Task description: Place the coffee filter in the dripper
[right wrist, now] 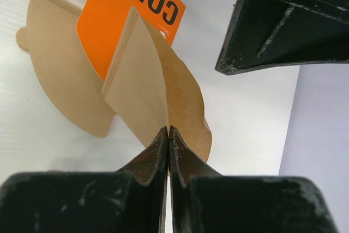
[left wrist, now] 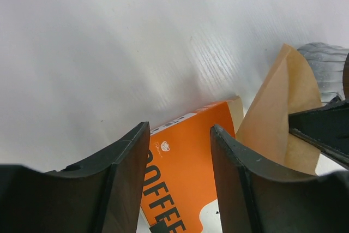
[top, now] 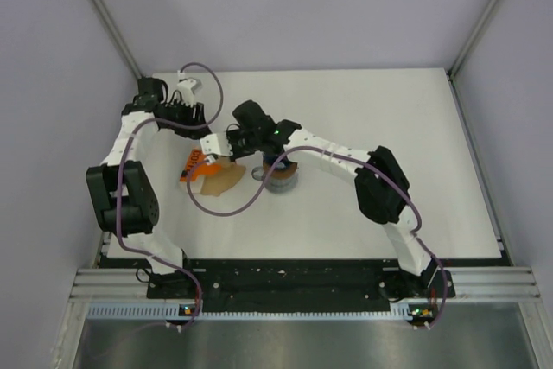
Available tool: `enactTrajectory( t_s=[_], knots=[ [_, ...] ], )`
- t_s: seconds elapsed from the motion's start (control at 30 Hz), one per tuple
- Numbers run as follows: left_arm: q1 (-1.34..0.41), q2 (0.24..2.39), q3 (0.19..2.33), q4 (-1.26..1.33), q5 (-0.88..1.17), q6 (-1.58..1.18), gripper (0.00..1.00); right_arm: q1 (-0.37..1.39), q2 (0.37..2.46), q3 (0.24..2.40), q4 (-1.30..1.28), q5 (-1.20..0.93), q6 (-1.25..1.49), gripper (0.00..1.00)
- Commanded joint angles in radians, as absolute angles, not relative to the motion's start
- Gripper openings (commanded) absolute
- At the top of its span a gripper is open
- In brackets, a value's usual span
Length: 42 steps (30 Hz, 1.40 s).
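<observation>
My right gripper (right wrist: 168,129) is shut on the edge of a tan coffee filter (right wrist: 158,88) and holds it upright over the orange packet (right wrist: 117,9); in the top view it (top: 232,155) is left of the grey mug (top: 282,181). The filter also shows in the left wrist view (left wrist: 278,107). The blue dripper (top: 275,164) shows only as a sliver on the mug, mostly hidden by my right arm. My left gripper (left wrist: 180,129) is open and empty, well above the orange packet (left wrist: 185,162); in the top view it (top: 206,127) is behind the packet (top: 195,164).
A stack of flat tan papers (right wrist: 60,69) sticks out of the packet, seen in the top view (top: 223,181) too. The left gripper's finger (right wrist: 289,20) hangs close to the held filter. The ribbed grey mug (left wrist: 327,69) stands just right of it.
</observation>
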<state>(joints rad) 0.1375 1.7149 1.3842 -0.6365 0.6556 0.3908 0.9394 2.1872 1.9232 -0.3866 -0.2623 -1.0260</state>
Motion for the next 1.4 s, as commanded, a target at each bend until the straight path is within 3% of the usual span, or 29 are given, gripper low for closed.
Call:
enactTrajectory(
  t_s=[0.0, 0.17, 0.3, 0.53, 0.67, 0.9, 1.23, 1.3, 1.37],
  knots=[
    [0.143, 1.660, 1.505, -0.673, 0.644, 0.321, 0.56, 0.942, 2.008, 1.862, -0.328, -0.282, -1.044, 0.00],
    [0.141, 1.640, 1.652, -0.764, 0.733, 0.261, 0.63, 0.943, 1.882, 1.769, -0.310, -0.272, -1.103, 0.00],
    [0.130, 1.579, 1.704, -0.836, 0.857, 0.256, 0.80, 0.943, 1.777, 1.692, -0.308, -0.265, -1.135, 0.00],
    [-0.029, 1.466, 1.788, -0.963, 0.850, 0.285, 0.82, 0.943, 1.691, 1.617, -0.319, -0.227, -1.144, 0.00],
    [-0.165, 1.470, 1.841, -1.054, 0.720, 0.345, 0.82, 0.943, 1.674, 1.600, -0.321, -0.235, -1.128, 0.00],
    [-0.247, 1.493, 1.796, -1.040, 0.497, 0.374, 0.61, 0.953, 1.631, 1.569, -0.321, -0.244, -1.109, 0.00],
    [-0.302, 1.535, 1.749, -1.072, 0.523, 0.410, 0.63, 0.959, 1.594, 1.543, -0.322, -0.230, -1.103, 0.00],
    [-0.304, 1.540, 1.741, -1.049, 0.476, 0.387, 0.56, 0.959, 1.586, 1.536, -0.322, -0.229, -1.101, 0.00],
    [-0.305, 1.542, 1.741, -1.013, 0.434, 0.358, 0.41, 0.957, 1.577, 1.525, -0.327, -0.227, -1.104, 0.00]
  ],
)
